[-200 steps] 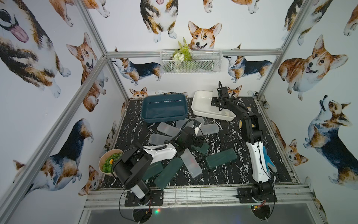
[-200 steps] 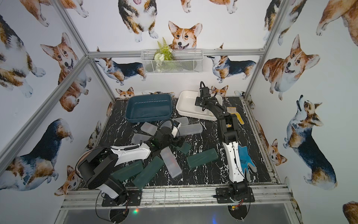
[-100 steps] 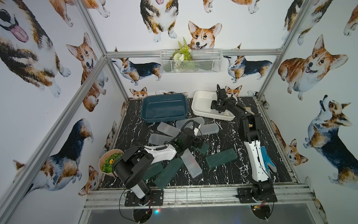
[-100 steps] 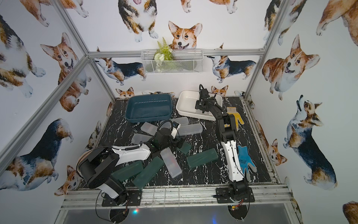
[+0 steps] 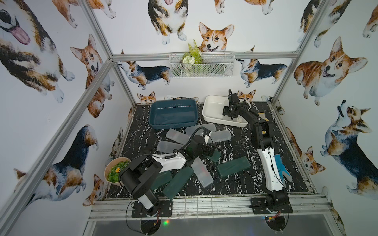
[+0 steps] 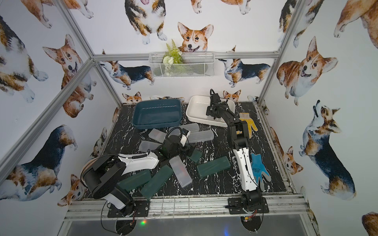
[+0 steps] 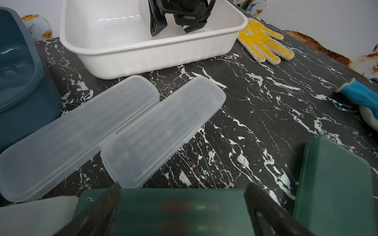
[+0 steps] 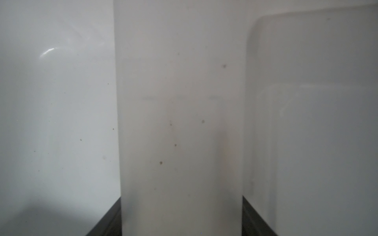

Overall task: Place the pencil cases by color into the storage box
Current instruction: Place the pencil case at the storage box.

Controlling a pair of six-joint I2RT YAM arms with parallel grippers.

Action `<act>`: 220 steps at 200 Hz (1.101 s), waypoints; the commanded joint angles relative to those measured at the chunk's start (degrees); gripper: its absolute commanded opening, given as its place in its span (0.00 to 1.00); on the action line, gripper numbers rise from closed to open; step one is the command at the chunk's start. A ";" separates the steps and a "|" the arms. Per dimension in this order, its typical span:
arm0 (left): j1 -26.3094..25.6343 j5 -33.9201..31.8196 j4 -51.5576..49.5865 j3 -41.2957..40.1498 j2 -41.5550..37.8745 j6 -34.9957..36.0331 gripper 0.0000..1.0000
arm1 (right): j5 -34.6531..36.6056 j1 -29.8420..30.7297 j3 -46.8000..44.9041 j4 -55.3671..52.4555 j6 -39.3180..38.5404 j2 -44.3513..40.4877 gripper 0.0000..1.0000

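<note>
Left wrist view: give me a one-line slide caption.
Open left jaws over a dark green pencil case, two frosted cases and the white box beyond.

One frosted case [image 8: 180,122] was clamped in the right gripper [image 5: 230,114], low inside the white box [image 5: 212,105]; a second case [image 8: 306,132], also frosted, lay beside it there; a frosted pair [image 7: 163,130] lay flat and side by side just outside the box's front wall; three more frosted cases [image 5: 177,136] lay flat farther from it, fanned at different angles; four green cases [image 5: 233,166], dark, shut and flat, lay well apart from the box, two of them side by side farthest off.
</note>
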 commanded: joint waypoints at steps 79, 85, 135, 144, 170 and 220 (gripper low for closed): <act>0.21 -1.37 -0.12 -0.27 -3.49 -0.49 0.97 | 1.78 -0.12 6.30 -6.99 -1.36 1.48 0.78; 0.21 -1.62 -0.41 -0.32 -3.96 -0.50 0.97 | 1.75 -0.06 7.43 -7.46 -1.66 1.58 0.79; 0.21 -5.44 -6.83 0.90 -7.86 -2.57 0.97 | 1.72 -0.21 11.55 -8.41 -3.72 -2.08 0.88; 0.21 -6.52 -8.94 1.46 -8.50 -3.17 0.96 | 1.90 -0.20 11.08 -8.11 -3.99 -3.76 0.88; 0.21 -9.04 -13.91 2.72 -10.27 -4.60 0.97 | 1.34 -0.20 2.54 -3.83 -4.28 -12.81 0.88; 0.29 -12.34 -22.20 5.20 -13.00 -4.72 0.97 | -0.53 1.16 -28.70 12.89 -3.80 -34.81 0.87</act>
